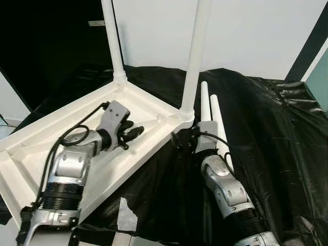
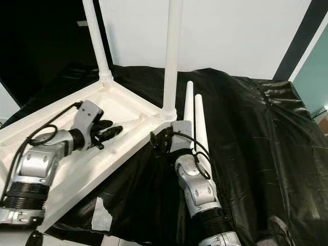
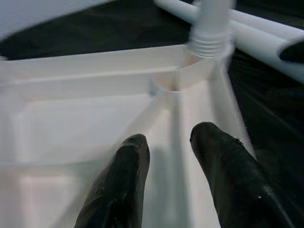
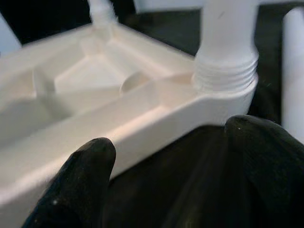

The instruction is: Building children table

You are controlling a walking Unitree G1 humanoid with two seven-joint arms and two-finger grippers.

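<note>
1. We see the white plastic tabletop [image 1: 138, 110] lying upside down on a surface draped in black cloth [image 1: 266, 128], its ribbed underside facing up. One corner hangs past the near edge, on our left.

2. Two white legs are already standing upright in corner sockets: the far leg [image 1: 113, 41] at the back corner and the near leg [image 1: 196, 56] at the corner closest to our right arm. Two loose legs [image 1: 210, 115] lie side by side on the cloth, just beside that near corner.

3. Our left tool [image 1: 134, 132] hovers over the underside of the tabletop, fingers slightly parted and holding nothing; its wrist view looks along a rib toward the near leg's socket.

4. Our right tool [image 2: 158, 142] sits just beside the corner with the near leg, low against the cloth, fingers parted and empty, the tabletop's rim between them in the wrist view.

5. We judge the parts to be light, stiff moulded plastic with a smooth, somewhat slippery skin. The legs look hollow and would roll on the cloth.

6. For a loose leg, we would grip near the middle of the shaft, across its width, so it stays balanced, then steer the threaded end into a free socket.

7. The tabletop is best steadied by its rim or a rib, since the flat panels offer no purchase.
</note>
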